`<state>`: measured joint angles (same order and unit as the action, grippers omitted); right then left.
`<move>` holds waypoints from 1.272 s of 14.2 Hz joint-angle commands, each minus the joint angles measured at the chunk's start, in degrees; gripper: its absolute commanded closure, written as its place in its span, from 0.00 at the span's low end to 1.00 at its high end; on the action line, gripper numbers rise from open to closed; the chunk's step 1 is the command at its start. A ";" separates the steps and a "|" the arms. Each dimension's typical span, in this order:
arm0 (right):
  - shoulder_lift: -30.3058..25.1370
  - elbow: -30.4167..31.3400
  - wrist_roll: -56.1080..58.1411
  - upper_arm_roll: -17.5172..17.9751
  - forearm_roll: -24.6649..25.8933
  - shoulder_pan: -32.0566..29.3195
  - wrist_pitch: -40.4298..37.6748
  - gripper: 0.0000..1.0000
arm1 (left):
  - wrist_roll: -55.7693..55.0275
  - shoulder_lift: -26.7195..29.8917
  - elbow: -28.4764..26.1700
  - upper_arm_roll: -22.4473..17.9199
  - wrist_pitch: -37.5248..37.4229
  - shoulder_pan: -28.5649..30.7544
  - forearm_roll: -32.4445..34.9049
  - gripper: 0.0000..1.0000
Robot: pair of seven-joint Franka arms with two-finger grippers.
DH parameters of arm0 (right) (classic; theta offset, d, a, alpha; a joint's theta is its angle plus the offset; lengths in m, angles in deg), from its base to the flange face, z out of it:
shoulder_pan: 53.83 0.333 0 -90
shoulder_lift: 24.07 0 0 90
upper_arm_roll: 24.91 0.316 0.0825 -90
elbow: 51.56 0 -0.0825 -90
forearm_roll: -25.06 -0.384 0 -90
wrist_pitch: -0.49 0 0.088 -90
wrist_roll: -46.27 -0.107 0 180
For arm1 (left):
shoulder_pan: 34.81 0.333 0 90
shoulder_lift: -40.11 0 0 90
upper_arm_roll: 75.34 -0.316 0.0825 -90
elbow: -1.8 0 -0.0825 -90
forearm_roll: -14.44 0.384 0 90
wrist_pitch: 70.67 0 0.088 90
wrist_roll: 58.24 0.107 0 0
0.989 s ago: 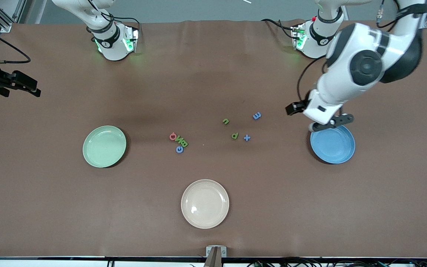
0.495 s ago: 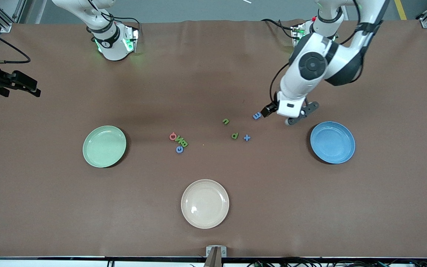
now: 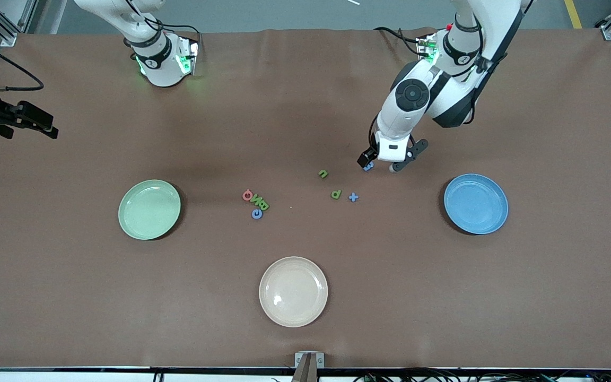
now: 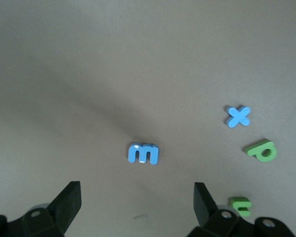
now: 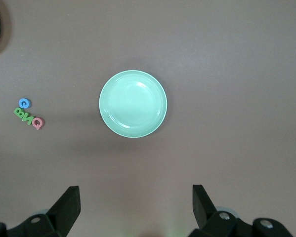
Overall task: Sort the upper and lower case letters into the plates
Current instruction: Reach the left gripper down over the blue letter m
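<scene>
Two round glossy plates (image 3: 149,209) flank flat letters (image 3: 336,194).

Even, diffuse overhead light is falling across the brown matte table cover (image 3: 305,329), keeping the front view bright and sharp from edge to edge. Soft, faint shadows are spreading under the white left arm and around the two bases, where green indicator lamps are glowing and tinting the cloth. A small white highlight is gleaming on the glossy cream-beige round plate (image 3: 293,291), and thin dark crescents are hugging the pale mint green plate (image 3: 149,209) and the blue plate (image 3: 476,203). In the left wrist view a broad blurry shadow is darkening the cloth around the small blue foam letter m (image 4: 143,153), and the near black fingertips (image 4: 64,207) are showing slightly soft.
</scene>
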<state>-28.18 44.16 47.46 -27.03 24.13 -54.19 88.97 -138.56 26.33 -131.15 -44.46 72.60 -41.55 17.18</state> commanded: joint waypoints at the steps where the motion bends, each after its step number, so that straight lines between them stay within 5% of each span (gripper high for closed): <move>1: -1.33 0.79 0.49 0.10 0.67 -0.16 0.12 0.00 | -8.76 -3.87 -0.12 -0.12 3.23 -2.23 7.94 0.00; 6: -0.89 -0.35 0.40 0.10 0.76 -0.16 -0.23 0.00 | -30.74 -11.96 1.37 -0.12 4.12 -1.71 35.28 0.00; 12: 2.70 -1.67 -0.04 -0.08 0.67 -0.51 0.03 0.00 | -32.09 -13.46 2.78 -0.12 4.12 -1.09 36.63 0.01; 18: 9.20 -2.73 0.40 -0.52 -0.12 -1.04 5.47 0.00 | -31.39 -14.43 3.66 -0.12 4.12 -1.00 36.63 0.31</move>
<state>-21.66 42.89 47.45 -27.95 24.09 -54.82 93.82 -169.16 12.87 -128.06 -44.78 76.32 -43.02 52.32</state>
